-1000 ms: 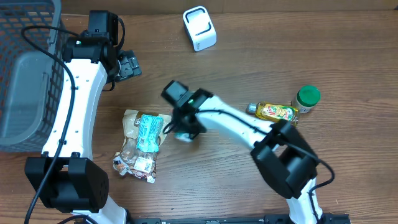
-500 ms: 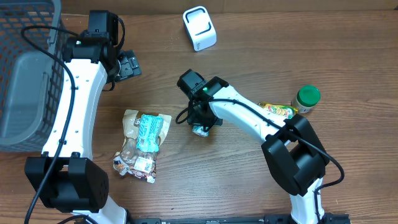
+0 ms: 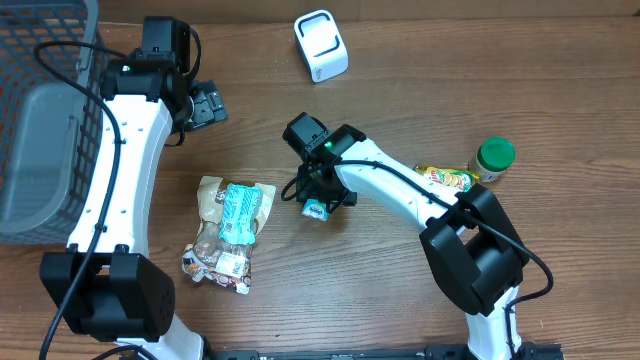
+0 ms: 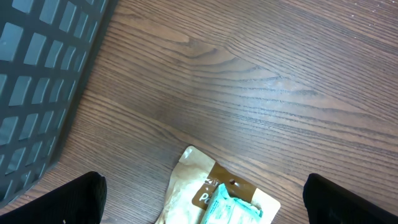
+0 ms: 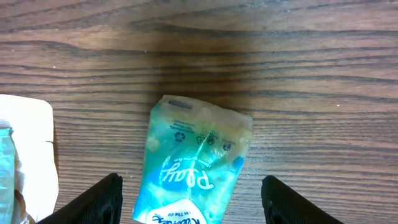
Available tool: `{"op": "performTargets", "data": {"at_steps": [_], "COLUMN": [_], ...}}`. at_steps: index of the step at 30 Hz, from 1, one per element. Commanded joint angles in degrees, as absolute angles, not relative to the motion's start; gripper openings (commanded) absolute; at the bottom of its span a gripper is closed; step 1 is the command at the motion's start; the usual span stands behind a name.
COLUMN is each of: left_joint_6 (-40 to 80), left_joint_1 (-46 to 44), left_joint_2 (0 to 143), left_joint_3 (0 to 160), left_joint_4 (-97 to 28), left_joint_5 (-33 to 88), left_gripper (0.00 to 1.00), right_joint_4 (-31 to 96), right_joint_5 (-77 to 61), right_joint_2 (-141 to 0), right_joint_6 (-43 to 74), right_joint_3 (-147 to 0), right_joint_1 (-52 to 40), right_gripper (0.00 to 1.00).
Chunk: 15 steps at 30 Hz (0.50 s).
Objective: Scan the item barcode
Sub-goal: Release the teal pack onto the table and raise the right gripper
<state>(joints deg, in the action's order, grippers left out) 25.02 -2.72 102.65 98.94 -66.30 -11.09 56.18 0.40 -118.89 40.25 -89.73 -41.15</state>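
Directly beneath the right hand (image 5: 191, 186), whose fingers (image 5: 99, 200) stand wide apart and clear of it, a small teal packet (image 5: 196, 165) lies flat on the wooden desk (image 5: 311, 74); its script looks like "Play", upside down, below small recycling marks. Just beside it lies a brown snack bag (image 3: 215, 245). The white scanner (image 3: 321, 45) sits well apart, and the left hand (image 3: 207, 106) hangs wide open near the grey basket (image 3: 40, 120).
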Motion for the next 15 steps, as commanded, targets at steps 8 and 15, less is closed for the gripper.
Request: {"op": "performTargets", "data": {"at_steps": [8, 15], "left_joint_6": [24.2, 24.2], "left_joint_1": [-2.7, -2.7], "left_joint_2": [101.9, 101.9], "left_joint_3": [99.5, 99.5], "left_joint_4": [-66.4, -66.4], "left_joint_5": [-10.9, -10.9], "left_gripper": [1.00, 1.00], "right_joint_4": [63.7, 70.3], "right_joint_5": [0.9, 1.5], "right_joint_2": [-112.7, -112.2], "right_joint_6": [35.4, 35.5], "right_joint_3": [-95.4, -94.8], "right_joint_1": [-37.3, -32.1], "right_gripper": [0.69, 0.76]}}
